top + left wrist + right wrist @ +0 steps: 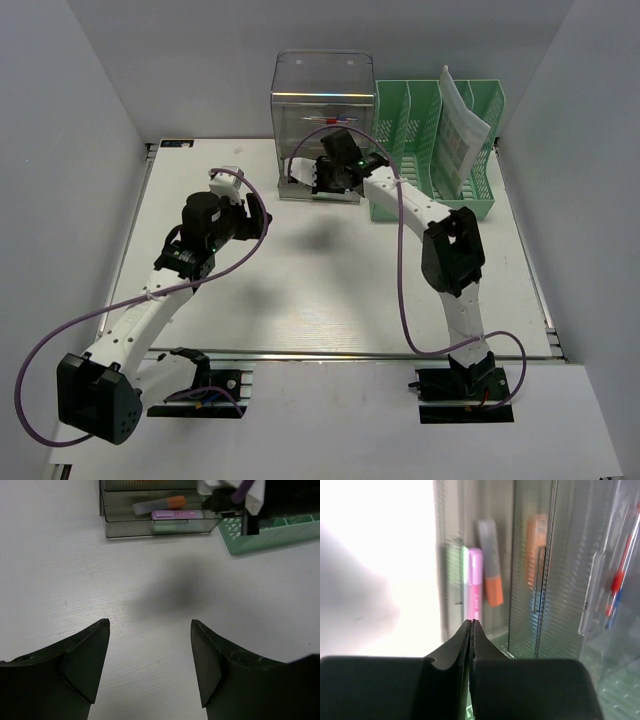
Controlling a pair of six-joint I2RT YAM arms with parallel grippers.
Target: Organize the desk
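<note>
The desk (pixel 330 290) is a wide off-white tabletop with a metal rail along its front. My left gripper (pixel 260 215) hovers over its left-middle, open and empty; in the left wrist view (pixel 150 625) only bare tabletop lies between the fingers. My right gripper (pixel 318 180) is at the bottom drawer of the clear plastic drawer unit (pixel 322 100). In the right wrist view (pixel 471 622) its jaws are pressed together with nothing between them, just in front of the drawer. A pink marker (pixel 474 580) and a grey marker with an orange cap (pixel 491 560) lie in that drawer.
A green slotted file rack (pixel 440 140) holding a sheet of paper stands right of the drawer unit. In the left wrist view the drawer unit (pixel 160 527), pink marker (pixel 177 514), orange-capped marker (pixel 160 503) and rack (pixel 270 532) are ahead. White walls enclose the desk.
</note>
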